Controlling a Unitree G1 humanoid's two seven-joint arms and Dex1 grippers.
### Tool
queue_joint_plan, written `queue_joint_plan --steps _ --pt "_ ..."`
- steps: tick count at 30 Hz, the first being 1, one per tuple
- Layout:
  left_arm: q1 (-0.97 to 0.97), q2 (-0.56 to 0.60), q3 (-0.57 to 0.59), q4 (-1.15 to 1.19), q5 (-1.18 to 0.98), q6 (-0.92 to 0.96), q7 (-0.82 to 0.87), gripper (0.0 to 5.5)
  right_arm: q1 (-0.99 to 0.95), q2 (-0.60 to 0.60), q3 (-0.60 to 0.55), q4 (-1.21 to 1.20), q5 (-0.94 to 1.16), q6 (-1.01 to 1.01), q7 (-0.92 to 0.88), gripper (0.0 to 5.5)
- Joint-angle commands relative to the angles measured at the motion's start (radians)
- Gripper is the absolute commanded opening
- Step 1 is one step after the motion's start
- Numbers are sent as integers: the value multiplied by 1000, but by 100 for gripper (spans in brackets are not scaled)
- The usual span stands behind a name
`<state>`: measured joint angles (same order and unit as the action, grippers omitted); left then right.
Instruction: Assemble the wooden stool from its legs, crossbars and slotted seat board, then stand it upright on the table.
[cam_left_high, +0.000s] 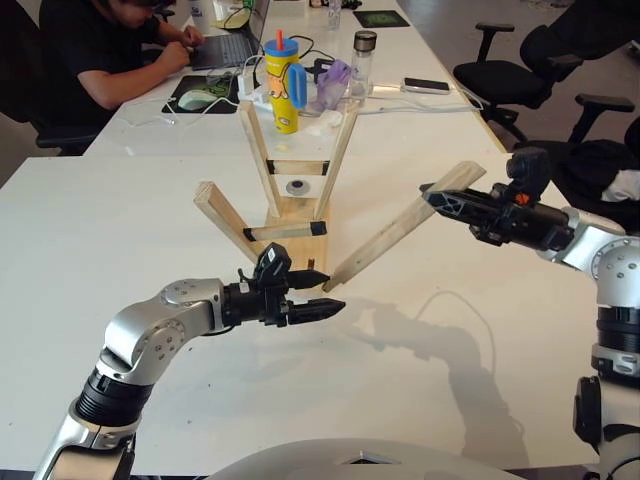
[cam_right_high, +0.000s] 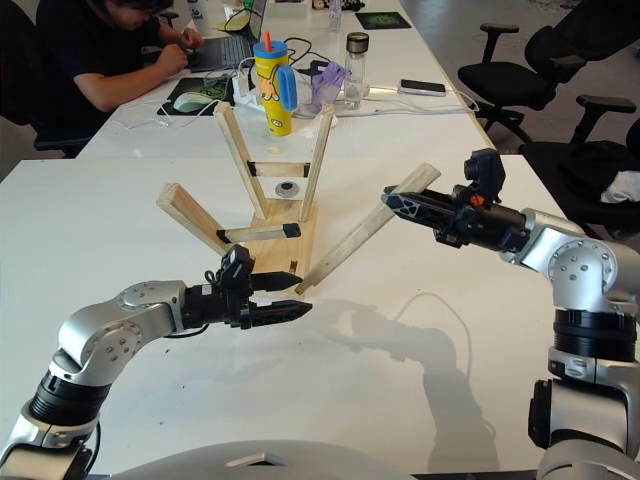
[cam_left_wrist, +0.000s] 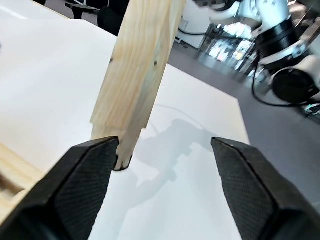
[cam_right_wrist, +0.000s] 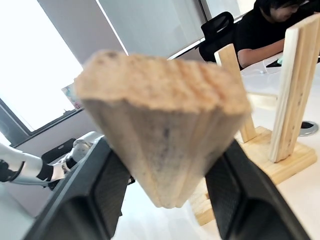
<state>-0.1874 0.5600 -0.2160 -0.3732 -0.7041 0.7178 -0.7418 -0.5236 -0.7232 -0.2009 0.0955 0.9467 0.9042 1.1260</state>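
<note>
The partly built stool (cam_left_high: 290, 200) lies upside down mid-table. Its seat board (cam_right_high: 300, 222) is flat on the table, three legs point up, and one crossbar joins the two far legs; another juts from the near leg, its right end free. A loose wooden leg (cam_left_high: 395, 232) slants up to the right. My right gripper (cam_left_high: 440, 197) is shut on its raised end (cam_right_wrist: 165, 130). The leg's lower end (cam_left_wrist: 137, 75) hangs in the air near the seat board. My left gripper (cam_left_high: 320, 308) hovers open at that lower end, one finger (cam_left_wrist: 90, 170) just beside the wood, not clamping it.
Behind the stool stand a yellow cup (cam_left_high: 283, 85), a clear bottle (cam_left_high: 362, 55) and a phone (cam_left_high: 426, 85). A person works at a laptop at the far left. Office chairs (cam_left_high: 500, 60) stand off the table's right edge. A thin cable's shadow lies on the near table.
</note>
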Motion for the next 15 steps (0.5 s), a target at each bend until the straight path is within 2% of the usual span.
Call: queue_joint_plan --steps 1,8,15 --pt "-9 -22 -46 91 159 -107 28 344 -99 70 102 80 -139 -154 36 205" --pt "-6 11 -101 142 327 -177 -1 344 -151 123 217 203 -330 -334 101 205" --pt "11 20 -125 184 437 -200 -5 344 -155 151 230 224 -377 -394 144 205"
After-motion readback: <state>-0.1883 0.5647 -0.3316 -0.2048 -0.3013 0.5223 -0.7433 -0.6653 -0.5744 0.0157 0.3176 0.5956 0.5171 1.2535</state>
